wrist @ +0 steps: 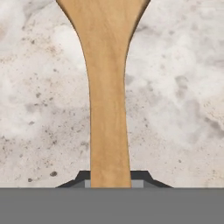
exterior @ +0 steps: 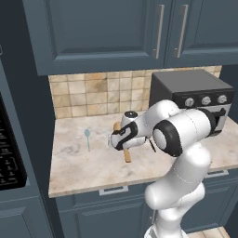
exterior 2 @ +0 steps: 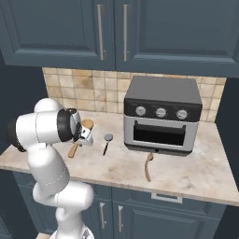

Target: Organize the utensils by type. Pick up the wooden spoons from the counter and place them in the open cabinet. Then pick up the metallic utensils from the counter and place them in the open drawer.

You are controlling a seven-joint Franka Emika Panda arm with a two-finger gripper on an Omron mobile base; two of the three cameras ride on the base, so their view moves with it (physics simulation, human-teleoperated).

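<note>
The wooden spoon [exterior: 126, 155] lies on the beige counter [exterior: 83, 162], its bowl toward the tile backsplash. My gripper [exterior: 123, 145] reaches down over it. In the hand view the tan handle [wrist: 109, 113] runs up between the dark fingertips [wrist: 82, 176], which press against both its sides while it rests on the stone. From the right, the spoon [exterior 2: 73, 149] pokes out below the gripper [exterior 2: 80, 142]. A pale silver-blue spoon [exterior: 87, 137] lies to the left. A round silver-headed utensil [exterior 2: 107, 140] with a black handle lies right of the hand. The open cabinet and open drawer are out of view.
A grey toaster oven [exterior 2: 162, 116] stands at the counter's back right, with a thin brown utensil [exterior 2: 148, 167] lying in front of it. Closed slate-blue wall cabinets [exterior 2: 112, 32] hang above. A dark appliance [exterior: 7, 158] borders the counter's left end.
</note>
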